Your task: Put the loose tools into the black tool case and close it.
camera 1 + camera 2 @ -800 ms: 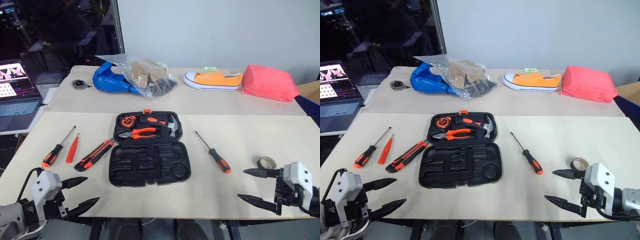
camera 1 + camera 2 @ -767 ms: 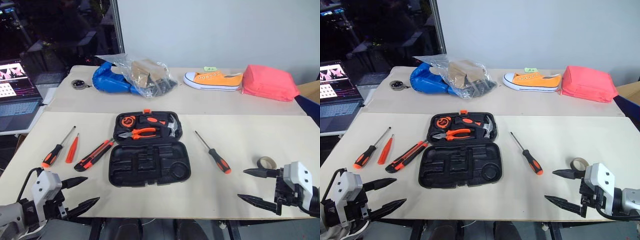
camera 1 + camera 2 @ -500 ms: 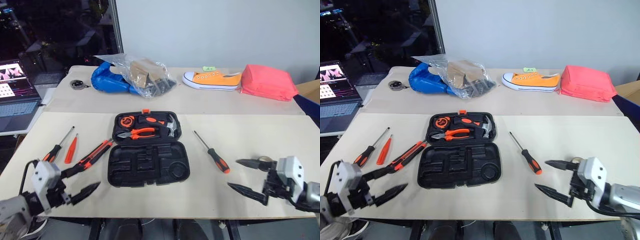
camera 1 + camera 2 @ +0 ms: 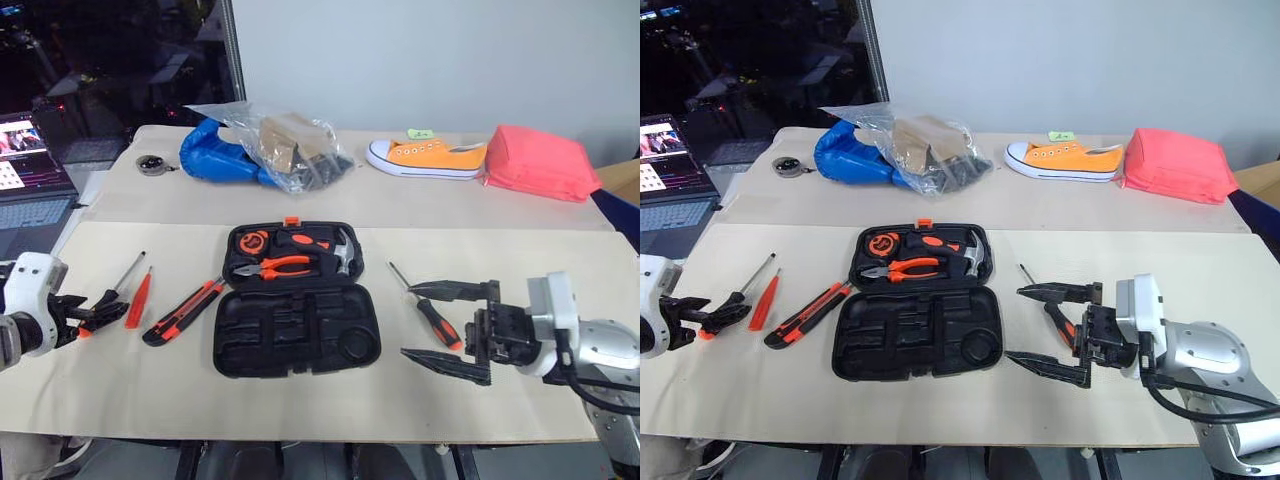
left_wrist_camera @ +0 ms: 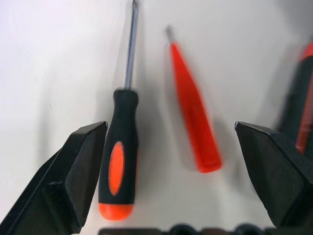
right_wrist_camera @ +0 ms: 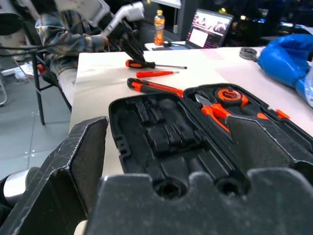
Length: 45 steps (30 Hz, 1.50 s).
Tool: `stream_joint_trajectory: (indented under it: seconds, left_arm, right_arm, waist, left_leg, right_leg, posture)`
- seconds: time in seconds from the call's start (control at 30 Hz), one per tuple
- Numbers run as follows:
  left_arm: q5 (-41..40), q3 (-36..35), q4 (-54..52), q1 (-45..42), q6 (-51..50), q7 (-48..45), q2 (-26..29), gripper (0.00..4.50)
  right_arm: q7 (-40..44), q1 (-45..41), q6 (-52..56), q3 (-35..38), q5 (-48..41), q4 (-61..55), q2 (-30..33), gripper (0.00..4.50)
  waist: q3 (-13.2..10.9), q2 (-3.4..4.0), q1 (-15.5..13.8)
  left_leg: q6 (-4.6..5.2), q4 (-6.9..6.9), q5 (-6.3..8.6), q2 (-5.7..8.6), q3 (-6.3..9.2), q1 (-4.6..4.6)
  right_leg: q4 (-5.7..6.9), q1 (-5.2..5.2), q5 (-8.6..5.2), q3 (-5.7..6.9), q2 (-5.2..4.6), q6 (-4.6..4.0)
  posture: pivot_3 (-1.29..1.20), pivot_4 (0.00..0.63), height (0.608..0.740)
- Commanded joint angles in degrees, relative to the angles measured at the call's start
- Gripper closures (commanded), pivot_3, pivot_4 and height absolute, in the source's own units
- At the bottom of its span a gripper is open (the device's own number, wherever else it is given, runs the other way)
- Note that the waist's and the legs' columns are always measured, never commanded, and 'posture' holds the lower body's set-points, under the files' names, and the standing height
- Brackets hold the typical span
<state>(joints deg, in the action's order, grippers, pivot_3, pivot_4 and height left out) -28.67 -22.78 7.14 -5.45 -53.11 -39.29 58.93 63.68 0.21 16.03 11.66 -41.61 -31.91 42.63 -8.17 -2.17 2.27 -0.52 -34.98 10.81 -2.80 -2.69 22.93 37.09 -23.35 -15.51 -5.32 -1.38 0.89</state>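
The black tool case (image 4: 297,312) lay open in the middle of the surface (image 4: 300,395). The left pincer (image 5: 168,171) was wide open around a black-and-orange screwdriver (image 5: 119,149) and the small orange screwdriver (image 5: 192,127), holding nothing. The right pincer (image 4: 447,327), also wide open and empty, was beside the second screwdriver (image 4: 430,313).

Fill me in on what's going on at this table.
A robot is packing loose tools into the open black tool case, and nothing is picked up yet. Its left claw is open over a black-and-orange screwdriver and the small orange screwdriver. The right claw is open in the air near the other black-and-orange screwdriver right of the case. The utility knife lies untouched.
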Motion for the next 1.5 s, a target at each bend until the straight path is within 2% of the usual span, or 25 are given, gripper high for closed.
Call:
stream_joint_trajectory:
  seconds: [0.03, 0.07, 0.2, 0.3, 0.33, 0.43, 0.5, 0.6, 0.7, 0.77, 0.83, 0.9, 1.0, 1.1, 1.23, 1.37, 1.5]
  left_arm:
    - [3.2, 2.4, 5.2, -3.0, 0.8, -0.9, 2.3, 0.0]
    - [4.0, 3.2, 6.8, -3.4, 1.6, -1.2, 2.3, 0.0]
    - [6.9, 5.6, 11.7, -3.9, 5.8, -3.0, 2.3, 1.02]
    - [7.2, 5.1, 12.5, -3.9, 7.6, -4.2, 1.8, 2.02]
    - [6.9, 4.3, 11.9, -3.5, 8.6, -4.8, 1.6, 2.52]
    - [4.2, 0.0, 9.4, -3.2, 11.2, -6.9, 0.6, 3.55]
    - [0.3, -5.2, 4.4, -2.4, 13.2, -11.4, 0.6, 3.62]
    - [-4.0, -6.7, -5.6, 0.6, 11.8, -19.4, 3.1, 3.62]
    - [-7.8, -1.1, -17.7, 0.0, 9.2, -24.9, 6.2, 3.62]
    - [-7.8, 5.5, -23.4, -3.3, 8.8, -26.4, 7.6, 3.62]
    - [-4.0, 14.7, -26.0, -9.0, 9.9, -27.0, 7.5, 3.62]
    - [2.8, 24.7, -25.3, -15.5, 13.3, -27.8, 5.7, 3.62]
    - [11.8, 35.7, -21.1, -23.6, 19.6, -30.1, 2.4, 3.62]
    - [19.0, 43.0, -15.2, -29.6, 24.9, -32.0, -1.0, 3.62]
    - [23.1, 47.1, -9.3, -34.1, 26.4, -33.4, -5.5, 3.62]
    - [26.5, 49.0, -6.9, -35.0, 28.2, -35.2, -6.5, 3.62]
    - [26.3, 48.7, -7.9, -34.4, 27.0, -36.7, -7.2, 3.62]
  right_arm:
    - [-0.1, -0.4, -1.1, 0.4, 0.3, -0.5, 0.0, 0.07]
    - [0.0, -0.1, -1.3, 0.5, 0.4, -0.5, 0.0, 0.07]
    - [-0.2, 0.7, -1.6, 0.8, 0.8, -0.9, -0.1, 0.0]
    - [-0.4, 1.0, -1.7, 1.0, 1.1, -0.8, -0.1, 0.0]
    - [-0.5, 1.0, -1.9, 0.9, 1.4, -0.6, -0.2, 0.0]
    - [-1.2, 0.5, -1.7, 0.5, 1.8, -0.3, -0.4, 0.0]
    - [-1.9, 0.5, -1.5, 0.6, 2.0, -0.1, -0.8, 0.0]
    - [-2.4, 1.2, -2.0, 1.0, 3.0, 0.6, -0.9, 0.0]
    - [-3.4, 2.9, -2.6, 2.9, 3.9, 1.0, -0.9, 0.0]
    - [-3.5, 4.5, -2.8, 5.3, 4.1, 1.3, -0.3, 0.0]
    - [-3.0, 6.0, -3.1, 7.6, 4.5, 1.5, 0.7, 0.0]
    - [-2.2, 7.7, -3.1, 10.5, 4.5, 1.4, 1.9, 0.0]
    - [-1.9, 9.6, -2.7, 13.9, 3.8, 1.0, 3.0, 0.0]
    - [-1.7, 11.5, -2.8, 15.8, 3.8, 0.8, 3.1, 0.0]
    - [-1.3, 13.0, -3.7, 16.5, 4.2, 1.5, 2.5, 0.0]
    - [-1.3, 13.4, -4.0, 17.1, 4.2, 1.8, 2.5, 0.0]
    - [-1.7, 13.6, -3.9, 17.5, 4.0, 1.2, 2.7, 0.0]
  waist:
    - [0.0, -0.01, -0.1]
    - [0.0, -0.01, -0.1]
    - [0.0, -0.01, 0.0]
    - [0.0, 0.0, 0.1]
    - [0.0, 0.0, 0.1]
    - [0.0, 0.0, 0.1]
    - [0.0, -0.05, 0.0]
    - [0.0, -0.2, -0.1]
    - [0.0, -0.08, -0.4]
    - [0.0, -0.01, -1.1]
    - [0.1, 0.09, -1.5]
    - [0.1, 0.19, -1.6]
    - [0.1, 0.22, -1.3]
    - [0.1, 0.22, -1.1]
    - [0.1, 0.28, -1.1]
    - [0.2, 0.3, -1.2]
    - [0.2, 0.41, -1.3]
  left_leg:
    - [-0.02, -0.01, 0.05, 0.0, 0.02, 0.03]
    - [-0.02, -0.02, 0.08, 0.01, 0.03, 0.04]
    - [0.0, -0.02, 0.12, 0.01, 0.02, 0.02]
    - [0.0, -0.07, 0.12, -0.01, -0.01, -0.06]
    - [0.0, -0.1, 0.12, -0.01, -0.01, -0.08]
    - [0.0, -0.18, 0.12, -0.04, -0.03, -0.09]
    - [0.0, -0.23, 0.12, -0.05, -0.02, -0.06]
    - [-0.01, -0.24, 0.12, -0.11, 0.05, 0.01]
    - [-0.01, -0.2, 0.12, -0.05, 0.04, 0.01]
    - [-0.01, -0.2, 0.12, 0.0, 0.03, 0.02]
    - [0.0, -0.25, 0.12, 0.07, 0.0, 0.0]
    - [0.0, -0.34, 0.12, 0.15, -0.04, 0.0]
    - [0.01, -0.37, 0.11, 0.06, -0.03, -0.06]
    - [0.02, -0.42, 0.11, 0.04, 0.06, -0.07]
    - [0.2, -0.73, 0.21, 0.03, 0.11, 0.08]
    - [0.47, -1.01, 0.38, 0.02, 0.11, 0.25]
    - [0.48, -1.02, 0.39, 0.03, 0.13, 0.25]
  right_leg:
    - [0.01, 0.0, 0.0, 0.02, 0.0, 0.0]
    - [0.0, -0.01, 0.0, 0.03, 0.0, -0.01]
    - [0.03, -0.01, -0.02, 0.02, 0.0, -0.03]
    - [0.09, 0.04, -0.01, 0.0, 0.0, -0.04]
    - [0.09, 0.06, -0.01, 0.01, 0.0, -0.04]
    - [0.1, 0.09, -0.02, 0.01, -0.01, -0.03]
    - [0.1, 0.09, -0.01, 0.03, -0.01, -0.03]
    - [0.1, 0.08, 0.0, 0.12, -0.02, -0.05]
    - [0.07, 0.11, -0.02, 0.11, -0.12, -0.03]
    - [0.05, 0.13, -0.04, 0.1, -0.14, 0.01]
    - [0.05, 0.16, -0.06, 0.06, -0.11, 0.05]
    - [0.06, 0.2, -0.06, 0.0, -0.02, 0.06]
    - [0.09, 0.22, -0.09, -0.1, 0.19, 0.11]
    - [0.12, 0.22, -0.09, -0.12, 0.3, 0.12]
    - [0.13, 0.23, -0.09, -0.13, 0.33, 0.12]
    - [0.1, 0.21, -0.05, -0.15, 0.32, 0.18]
    - [0.11, 0.23, -0.05, -0.13, 0.32, 0.18]
  posture:
    - [0.0, 0.15, 0.74]
    - [0.0, 0.15, 0.74]
    - [0.0, 0.15, 0.74]
    - [0.0, 0.15, 0.74]
    - [0.0, 0.15, 0.74]
    - [0.0, 0.15, 0.74]
    - [0.0, 0.15, 0.74]
    - [0.0, 0.15, 0.74]
    - [0.0, 0.15, 0.74]
    - [0.0, 0.15, 0.74]
    - [0.0, 0.15, 0.74]
    - [0.0, 0.15, 0.74]
    - [0.0, 0.15, 0.74]
    - [0.0, 0.15, 0.74]
    - [0.0, 0.15, 0.74]
    - [0.0, 0.15, 0.74]
    - [0.0, 0.15, 0.74]
